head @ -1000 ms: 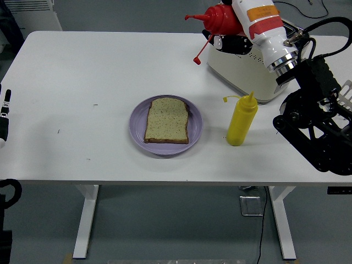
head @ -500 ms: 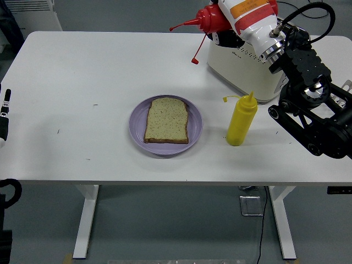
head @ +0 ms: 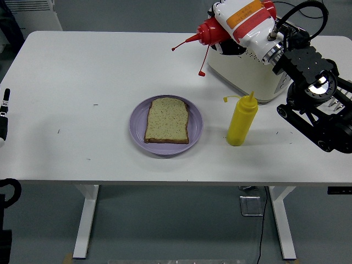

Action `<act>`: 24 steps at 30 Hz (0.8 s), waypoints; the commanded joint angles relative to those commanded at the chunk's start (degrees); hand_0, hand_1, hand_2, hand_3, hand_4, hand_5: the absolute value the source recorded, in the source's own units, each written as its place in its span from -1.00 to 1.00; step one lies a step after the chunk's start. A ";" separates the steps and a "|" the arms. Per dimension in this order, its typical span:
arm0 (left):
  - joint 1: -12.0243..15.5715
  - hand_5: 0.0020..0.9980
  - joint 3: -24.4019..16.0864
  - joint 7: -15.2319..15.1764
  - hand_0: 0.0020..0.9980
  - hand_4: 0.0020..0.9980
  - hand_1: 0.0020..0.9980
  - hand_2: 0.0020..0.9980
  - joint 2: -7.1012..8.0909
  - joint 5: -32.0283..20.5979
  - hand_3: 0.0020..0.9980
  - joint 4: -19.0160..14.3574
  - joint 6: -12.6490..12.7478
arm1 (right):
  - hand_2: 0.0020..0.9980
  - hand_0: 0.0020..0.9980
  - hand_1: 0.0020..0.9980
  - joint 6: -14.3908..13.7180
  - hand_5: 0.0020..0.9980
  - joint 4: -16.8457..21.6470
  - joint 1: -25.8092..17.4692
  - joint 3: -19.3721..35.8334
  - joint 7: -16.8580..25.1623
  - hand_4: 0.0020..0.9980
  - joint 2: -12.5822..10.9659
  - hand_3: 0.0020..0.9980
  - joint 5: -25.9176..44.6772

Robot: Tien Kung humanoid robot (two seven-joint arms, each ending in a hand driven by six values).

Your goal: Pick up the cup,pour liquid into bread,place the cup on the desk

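A slice of bread (head: 167,120) lies flat on a purple plate (head: 195,130) in the middle of the table. My right hand (head: 225,45) is raised over the table's back right and is shut on a red squeeze bottle (head: 212,30). The white and orange forearm cover hides most of the hand. The bottle lies almost sideways, its thin nozzle (head: 181,44) pointing left and slightly down, up and to the right of the bread. Its red cap (head: 202,71) dangles on a strap. My left arm (head: 4,115) rests at the left edge.
A yellow squeeze bottle (head: 242,120) stands upright just right of the plate. Behind it sits a cream toaster (head: 247,74), under my right arm. The black elbow of the right arm (head: 316,110) hangs over the table's right end.
My right arm has turned and tipped the red bottle further over. Its nozzle has dropped and swung a little towards the bread. The left arm has not moved.
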 joint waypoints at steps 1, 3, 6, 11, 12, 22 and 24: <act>0.01 1.00 -0.01 0.00 0.59 0.14 0.53 0.52 0.00 0.00 0.38 -0.01 0.01 | -0.77 -0.92 -0.99 -0.02 -0.38 0.12 0.13 0.54 -0.01 0.59 -0.05 -0.61 0.00; 0.00 1.00 -0.01 0.01 0.59 0.14 0.53 0.52 0.00 0.00 0.38 -0.02 0.02 | -0.77 -0.91 -0.99 0.00 -0.37 0.45 0.44 1.67 -0.05 0.59 -0.23 -0.61 0.00; 0.06 1.00 0.11 0.04 0.59 0.14 0.53 0.52 0.00 0.02 0.38 0.01 0.03 | -0.77 -0.91 -0.99 0.14 -0.37 1.11 0.33 3.70 -0.10 0.59 -0.38 -0.61 0.00; 0.04 1.00 0.06 0.04 0.59 0.14 0.53 0.52 0.00 0.08 0.38 0.01 -0.01 | -0.77 -0.91 -0.99 1.34 -0.37 0.61 -0.02 -0.28 0.28 0.59 -0.24 -0.61 0.00; -0.01 1.00 0.09 0.04 0.59 0.14 0.53 0.52 0.00 0.09 0.38 0.00 -0.04 | -0.77 -0.91 -0.99 1.60 -0.37 0.30 -0.12 -1.71 0.29 0.59 -0.16 -0.61 0.00; 0.00 1.00 0.11 0.03 0.59 0.14 0.53 0.52 0.00 0.04 0.38 0.03 -0.03 | -0.76 -0.91 -0.98 -1.41 -0.43 2.02 -1.26 3.29 -0.38 0.54 0.61 -0.60 0.00; 0.02 1.00 0.12 0.03 0.59 0.14 0.53 0.52 0.00 0.04 0.38 0.03 -0.03 | -0.76 -0.91 -0.98 -2.35 -0.43 2.81 -2.09 5.54 -0.97 0.54 1.06 -0.60 2.90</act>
